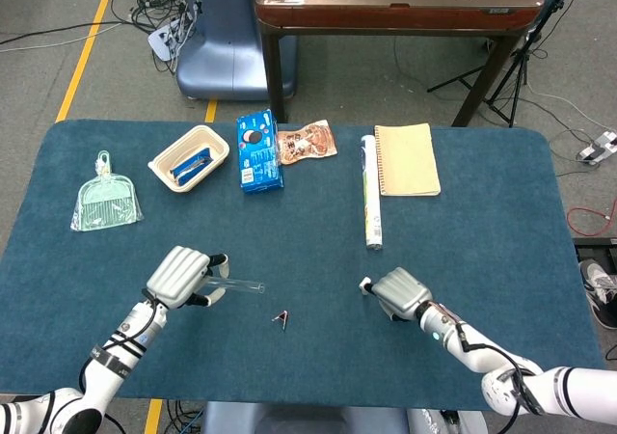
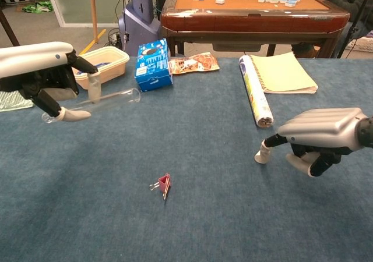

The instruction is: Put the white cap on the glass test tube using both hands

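Note:
My left hand (image 1: 179, 274) (image 2: 38, 74) grips the glass test tube (image 1: 237, 282) (image 2: 112, 99) near its closed end. It holds the tube almost level above the blue table, with the open mouth pointing right. The small white cap (image 1: 364, 284) (image 2: 259, 156) lies on the table right of centre. My right hand (image 1: 396, 291) (image 2: 319, 135) hovers low just right of the cap. One fingertip (image 2: 265, 150) reaches onto the cap and partly covers it, while the thumb stays back, apart from it. Nothing is pinched in that hand.
A red binder clip (image 1: 281, 317) (image 2: 164, 185) lies between the hands. Further back are a rolled paper tube (image 1: 369, 191), a yellow notebook (image 1: 406, 159), a blue cookie box (image 1: 258, 151), a snack packet (image 1: 307, 143), a beige basket (image 1: 189, 158) and a bagged green dustpan (image 1: 107, 201).

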Available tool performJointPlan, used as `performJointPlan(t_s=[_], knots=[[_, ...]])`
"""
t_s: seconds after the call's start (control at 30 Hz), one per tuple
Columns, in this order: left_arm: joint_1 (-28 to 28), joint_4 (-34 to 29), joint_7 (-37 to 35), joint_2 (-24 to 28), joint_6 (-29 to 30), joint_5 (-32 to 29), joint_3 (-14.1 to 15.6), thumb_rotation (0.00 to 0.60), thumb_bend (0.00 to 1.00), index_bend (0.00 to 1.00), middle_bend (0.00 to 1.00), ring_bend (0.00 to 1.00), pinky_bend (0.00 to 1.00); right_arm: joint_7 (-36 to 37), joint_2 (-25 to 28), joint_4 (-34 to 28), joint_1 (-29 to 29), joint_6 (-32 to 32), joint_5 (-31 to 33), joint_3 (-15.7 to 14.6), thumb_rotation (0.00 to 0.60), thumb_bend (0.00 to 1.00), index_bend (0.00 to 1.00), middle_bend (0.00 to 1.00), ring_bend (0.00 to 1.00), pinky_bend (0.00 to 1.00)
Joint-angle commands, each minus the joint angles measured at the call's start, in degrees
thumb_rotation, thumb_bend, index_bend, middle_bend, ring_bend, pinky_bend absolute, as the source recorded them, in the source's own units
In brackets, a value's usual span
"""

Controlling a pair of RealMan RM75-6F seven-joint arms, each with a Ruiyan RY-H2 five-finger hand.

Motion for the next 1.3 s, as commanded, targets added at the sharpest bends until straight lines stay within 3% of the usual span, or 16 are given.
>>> performJointPlan(t_s=[0.03,0.9,1.3], knots=[[0.06,0.10,-0.01,-0.05,-0.08,0.05,-0.08,0.600,0.26,0.62,1.00,0.99,1.00,-0.02,-0.44,0.67,0.49,0.25,0.70,-0.34,0.600,1.00,0.28,1.00,1.00,1.00],[0.60,-0.08,0.32,0.01,-0.76,0.31,-0.51,0.600,0.26,0.62,1.00,0.99,1.00,0.60,-0.23,2.16,2.16,4.71,3.45,-1.31,0.600,1.00,0.28,1.00,1.00,1.00],[0.82,-0.71,0.48,0.39,-0.62,0.96,-0.67,0.600,0.26,0.63,1.00,0.99,1.00,2.44,3.00,-2.37,1.09,8.20,1.89,-1.06,0.600,0.96,0.28,1.00,1.00,1.00]])
